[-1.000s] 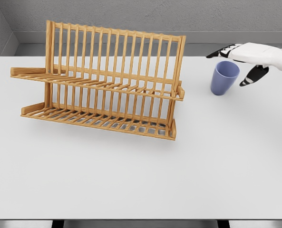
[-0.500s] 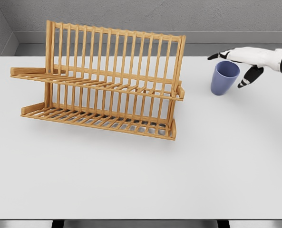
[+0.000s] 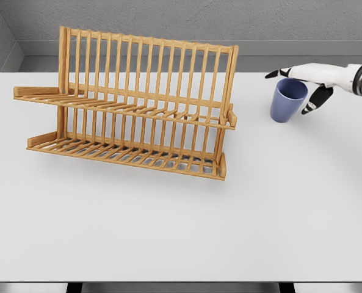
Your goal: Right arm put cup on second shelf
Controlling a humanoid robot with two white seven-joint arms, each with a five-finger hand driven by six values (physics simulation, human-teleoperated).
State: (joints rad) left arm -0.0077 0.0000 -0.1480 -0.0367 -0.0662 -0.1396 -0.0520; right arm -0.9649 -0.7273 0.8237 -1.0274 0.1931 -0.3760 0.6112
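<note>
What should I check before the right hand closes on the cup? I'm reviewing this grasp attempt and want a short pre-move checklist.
1. Cup upright on the table, opening up: ok.
2. Right hand open beside the cup, fingers spread around its far and right sides: ok.
3. Fingers actually touching the cup wall: cannot tell.
4. Upper shelf of the wooden rack free of items: ok.
5. Table between cup and rack unobstructed: ok.
6. Left hand out of the way: cannot tell, not in view.
</note>
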